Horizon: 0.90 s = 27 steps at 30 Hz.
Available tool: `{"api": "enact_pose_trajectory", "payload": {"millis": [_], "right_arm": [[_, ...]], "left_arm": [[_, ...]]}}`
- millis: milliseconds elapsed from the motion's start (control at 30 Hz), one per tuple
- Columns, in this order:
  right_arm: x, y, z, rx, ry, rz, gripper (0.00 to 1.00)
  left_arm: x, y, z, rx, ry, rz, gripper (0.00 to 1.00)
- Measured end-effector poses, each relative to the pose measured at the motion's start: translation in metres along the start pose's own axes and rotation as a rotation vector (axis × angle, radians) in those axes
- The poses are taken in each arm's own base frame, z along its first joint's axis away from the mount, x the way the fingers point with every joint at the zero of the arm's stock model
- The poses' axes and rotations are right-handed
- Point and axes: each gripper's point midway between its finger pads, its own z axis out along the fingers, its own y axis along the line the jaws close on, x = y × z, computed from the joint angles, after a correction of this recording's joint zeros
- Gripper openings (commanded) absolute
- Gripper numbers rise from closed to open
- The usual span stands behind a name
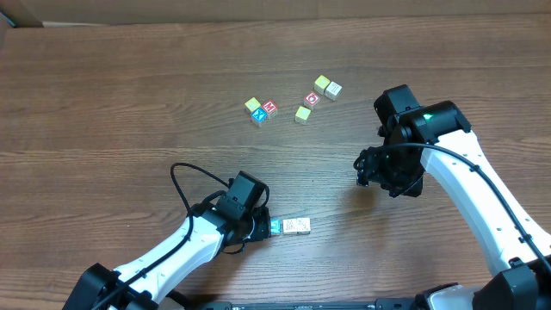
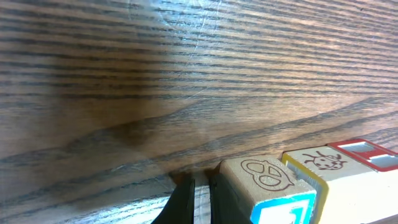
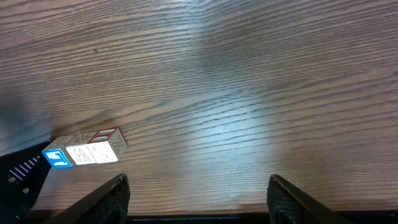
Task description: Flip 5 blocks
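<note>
Now our left gripper (image 1: 263,226), pinched closed on nothing, sits just beside the near end of a short row of blocks (image 1: 295,226) whose long axis runs away toward our empty, wide-spread right gripper (image 1: 368,169), well apart.

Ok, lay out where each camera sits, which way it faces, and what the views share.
Overhead: fixed above the table, looking straight down; shows both arms, left tool, right tool, loose blocks.
Left wrist: low on the left arm, facing down at the tabletop; its shut fingers at the bottom edge.
Right wrist: on the right arm, tilted down at the table; its open fingers frame the bottom.
Shared: all three show the block row beside the left tool.
</note>
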Motion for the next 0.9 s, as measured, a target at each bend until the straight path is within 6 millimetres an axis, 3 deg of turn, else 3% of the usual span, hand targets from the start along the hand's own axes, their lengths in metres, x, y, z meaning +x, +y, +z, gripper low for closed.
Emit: {"api": "enact_pose_trajectory", "payload": {"millis": [900], "right_arm": [[-0.0002, -0.0001, 0.0, 0.0, -0.001, 0.0, 0.72]], "left_arm": [[0.0014, -0.0085, -0.0001, 0.045, 0.014, 0.007, 0.04]]}}
